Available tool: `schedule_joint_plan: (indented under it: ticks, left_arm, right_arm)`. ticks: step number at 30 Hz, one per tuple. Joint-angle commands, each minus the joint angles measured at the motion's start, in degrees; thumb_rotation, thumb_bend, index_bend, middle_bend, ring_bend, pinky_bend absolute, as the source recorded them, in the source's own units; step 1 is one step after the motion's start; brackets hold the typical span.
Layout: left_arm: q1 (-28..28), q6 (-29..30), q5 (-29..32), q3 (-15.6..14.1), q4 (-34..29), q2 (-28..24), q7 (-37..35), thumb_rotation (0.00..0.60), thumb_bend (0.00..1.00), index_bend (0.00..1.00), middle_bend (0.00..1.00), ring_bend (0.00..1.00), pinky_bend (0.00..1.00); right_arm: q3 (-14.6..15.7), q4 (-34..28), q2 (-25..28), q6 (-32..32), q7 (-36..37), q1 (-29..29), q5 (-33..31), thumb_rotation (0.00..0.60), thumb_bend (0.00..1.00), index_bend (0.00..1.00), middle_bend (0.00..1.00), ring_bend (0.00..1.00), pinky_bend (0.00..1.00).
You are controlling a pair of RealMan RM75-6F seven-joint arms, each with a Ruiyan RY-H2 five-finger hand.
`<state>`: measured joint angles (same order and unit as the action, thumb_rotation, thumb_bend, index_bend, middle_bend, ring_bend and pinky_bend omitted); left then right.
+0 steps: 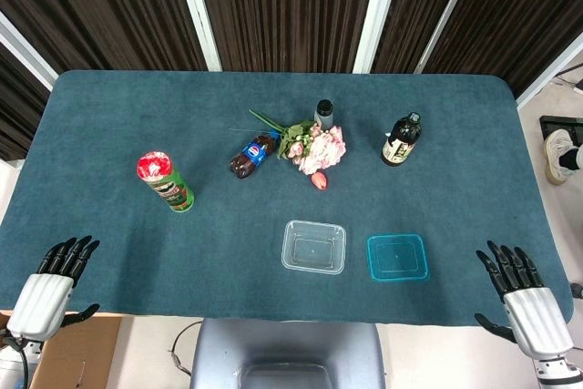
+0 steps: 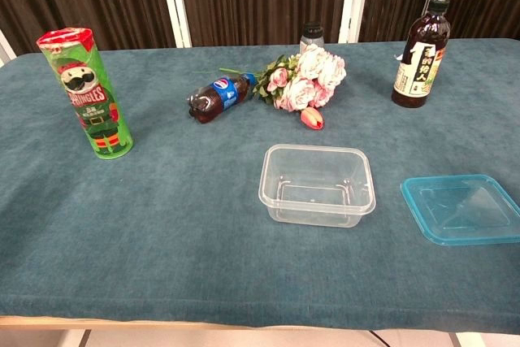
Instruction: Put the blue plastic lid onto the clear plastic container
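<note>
My left hand [image 1: 56, 278] and right hand [image 1: 521, 286] lie spread, holding nothing; blue lid [image 1: 397, 257] sits beside the clear container [image 1: 314, 246].

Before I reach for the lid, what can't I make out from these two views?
- Chest view: neither hand shows; both lie past the frame's sides.
- Chest view: blue lid is cut by the right edge.
- Both views: small dark bottle is half hidden behind the flowers; label unreadable.

Small grey-capped bottle [image 2: 312, 36] half hidden behind flowers [image 2: 307, 80]; label unreadable.
</note>
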<state>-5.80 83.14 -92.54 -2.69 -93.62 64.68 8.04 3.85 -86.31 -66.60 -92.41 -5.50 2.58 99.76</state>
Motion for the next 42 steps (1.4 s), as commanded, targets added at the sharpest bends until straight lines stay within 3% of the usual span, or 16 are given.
schedule_joint_plan:
  ticks: [1, 6, 10, 14, 22, 32, 42]
  left_arm:
    - [-0.17, -0.33, 0.01, -0.02, -0.02, 0.08, 0.14, 0.6, 0.45, 0.0, 0.06, 0.03, 0.11]
    - [-0.44, -0.5, -0.19, 0.02, -0.02, -0.19, -0.67, 0.6, 0.45, 0.0, 0.06, 0.03, 0.11]
    - [-0.86, -0.93, -0.2, 0.16, 0.08, -0.55, -1.77, 0.6, 0.46, 0.0, 0.06, 0.03, 0.11]
    - [-1.1, -1.12, -0.44, 0.08, 0.18, -0.88, -2.7, 0.6, 0.46, 0.0, 0.06, 0.03, 0.11]
    - [-0.82, -0.6, -0.8, -0.21, 0.27, -1.0, -2.97, 0.6, 0.45, 0.0, 0.06, 0.03, 0.11]
    - [-0.75, -0.75, -0.47, -0.16, 0.27, -0.2, -1.11, 0.6, 0.45, 0.0, 0.06, 0.03, 0.11]
    - [-0.65, -0.68, -0.32, -0.16, 0.36, 0.06, -0.62, 0.6, 0.45, 0.0, 0.06, 0.03, 0.11]
  right_arm:
    - [-0.04, -0.01, 0.07, 0.16, 0.32, -0.08, -0.14, 0.6, 0.2, 0.02, 0.0, 0.0, 0.0]
    - [-0.37, -1.35, 0.67, 5.09, 0.7, -2.72, -1.23, 0.6, 0.2, 0.0, 0.0, 0.0, 0.0]
    - [-1.55, -4.8, 2.39, 15.4, -2.49, -7.66, -5.2, 0.6, 0.19, 0.0, 0.0, 0.0, 0.0]
    - [-3.68, -9.05, 4.54, 29.54, -5.2, -14.93, -12.08, 0.6, 0.19, 0.0, 0.0, 0.0, 0.0]
    - [-7.37, -10.22, 1.07, 42.21, -14.61, -23.1, -25.7, 0.6, 0.19, 0.0, 0.0, 0.0, 0.0]
    - [-7.38, -10.92, -1.32, 48.34, -20.91, -29.6, -35.86, 0.6, 0.19, 0.05, 0.0, 0.0, 0.0]
    - [-5.32, -10.31, -4.68, 48.12, -27.53, -34.33, -44.69, 0.6, 0.19, 0.07, 0.0, 0.0, 0.0]
